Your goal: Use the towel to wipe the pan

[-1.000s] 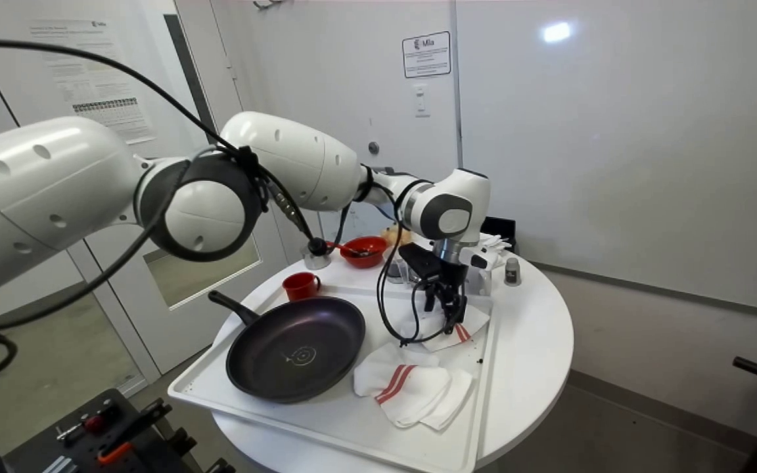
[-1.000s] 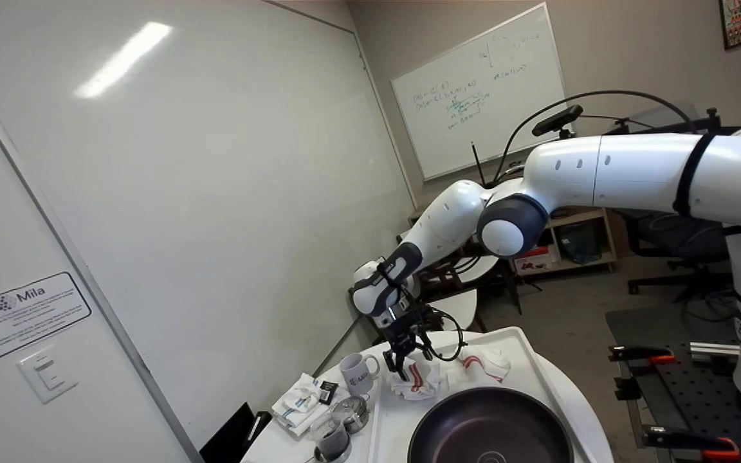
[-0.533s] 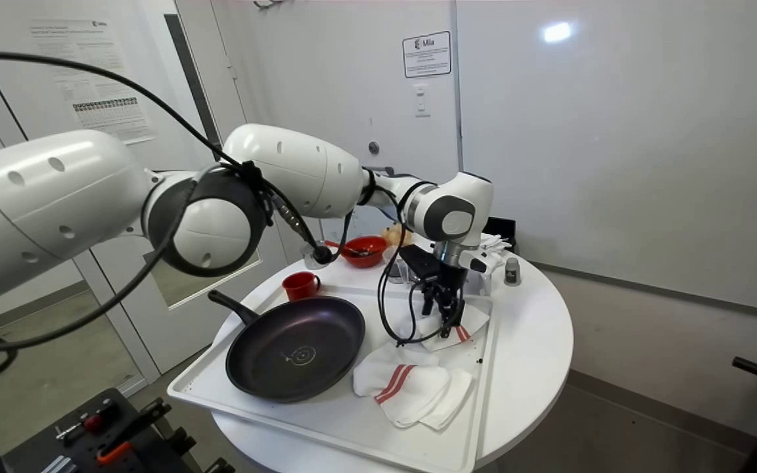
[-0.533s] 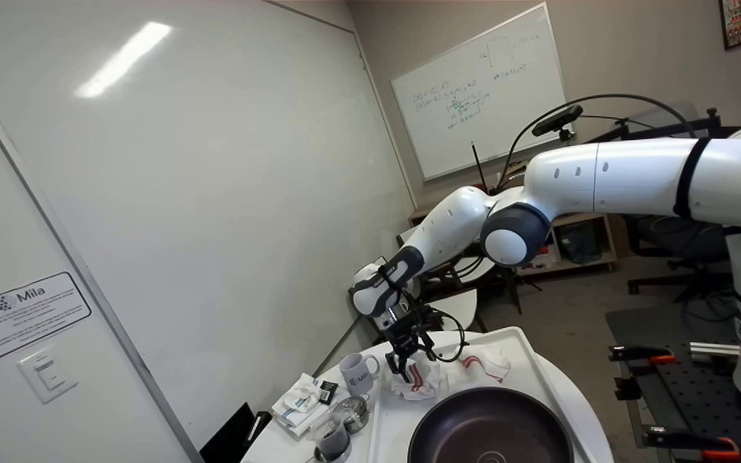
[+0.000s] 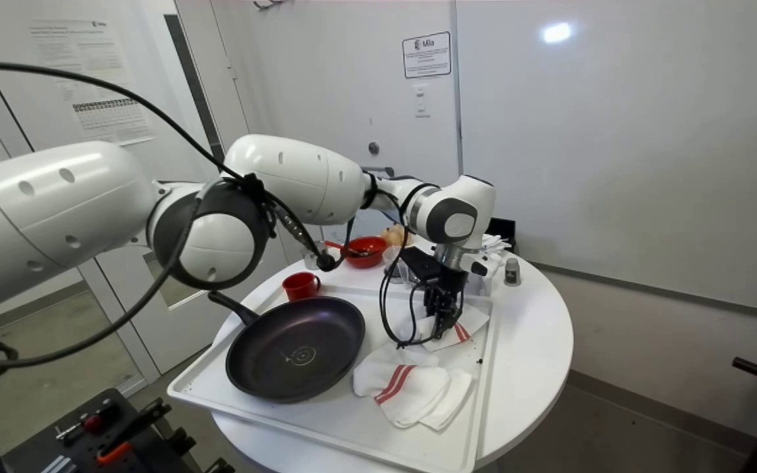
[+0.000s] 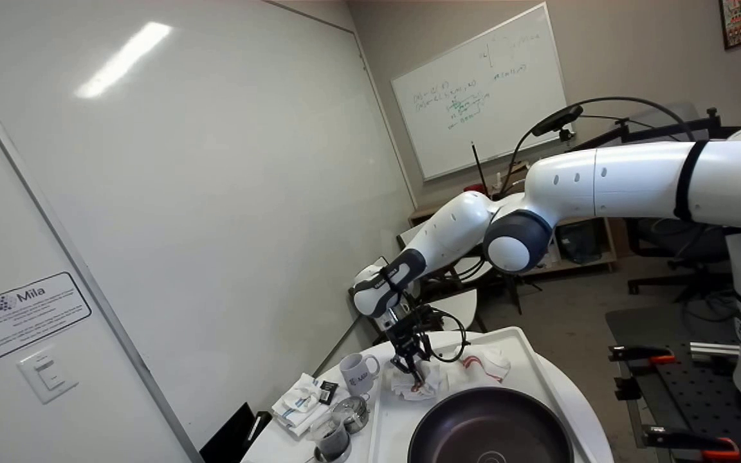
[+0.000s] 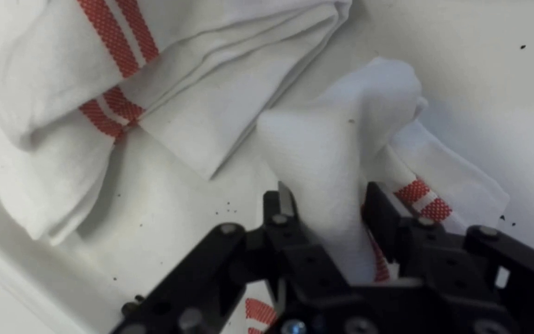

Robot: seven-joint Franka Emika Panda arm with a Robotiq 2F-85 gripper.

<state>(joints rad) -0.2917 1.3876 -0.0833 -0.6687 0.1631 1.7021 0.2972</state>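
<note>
A white towel with red stripes (image 7: 322,153) is bunched up between the fingers of my gripper (image 7: 329,195) in the wrist view. The jaws stand partly closed around this fold, and whether they pinch it firmly I cannot tell. In both exterior views the gripper (image 5: 443,330) (image 6: 414,378) reaches down onto that towel (image 5: 475,320) on the tray. Another red-striped white towel (image 5: 411,394) lies folded beside it, also seen at the upper left of the wrist view (image 7: 54,79). The dark pan (image 5: 296,355) (image 6: 491,427) rests on the tray, its handle pointing away from the towels.
A white rimmed tray (image 5: 326,420) on the round table carries the pan and towels. Behind it are a red mug (image 5: 300,286), a red bowl (image 5: 364,251) and a grey shaker (image 5: 512,271). A white mug (image 6: 356,374) and a glass jar (image 6: 330,437) stand near the gripper's side.
The gripper's fingers have drawn together, gathering the towel between them. The arm's elbow has sunk while the gripper has dropped only slightly. The pan and second towel have stayed put.
</note>
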